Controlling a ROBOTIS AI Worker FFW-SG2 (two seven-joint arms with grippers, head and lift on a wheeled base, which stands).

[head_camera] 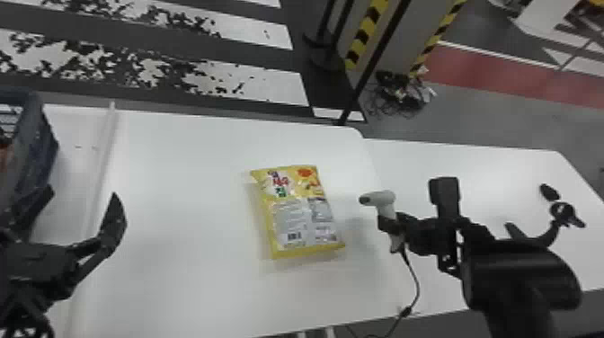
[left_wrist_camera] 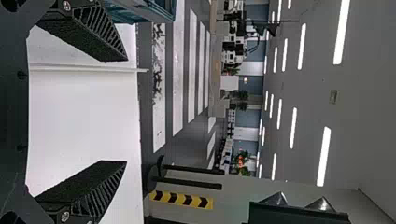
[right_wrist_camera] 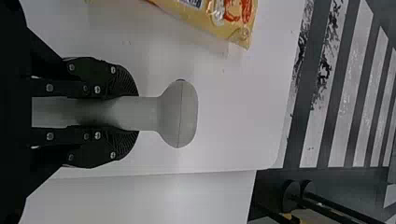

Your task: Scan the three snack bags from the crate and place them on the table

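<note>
Head view: one yellow snack bag [head_camera: 299, 215] lies flat on the white bench [head_camera: 188, 202], printed back w/ barcode up, so approx. a third of the placing looks done; whether it's been scanned, can't tell. The other two prob. remain to be fetched from the crate [head_camera: 38, 157], a dark plastic box w/ slatted walls at the robot's left (a bit of orange shows inside, no. of bags unclear). The left pincer [head_camera: 82, 197] is spread wide beside it w/ nothing held, so the next pick is prob. its job. The right pincer [head_camera: 390, 224] is closed on the scanner [head_camera: 384, 197], near the bag, its thin dark cable [head_camera: 415, 281] trailing down. Left wrist view: wedge-shaped black fingers [left_wrist_camera: 95, 32], ribbed & matte, well apart. Right wrist view: same closed grip on a smooth grey handle, rounded head beyond; the bag's film is glossy, crinkled, w/ a pointed corner.
</note>
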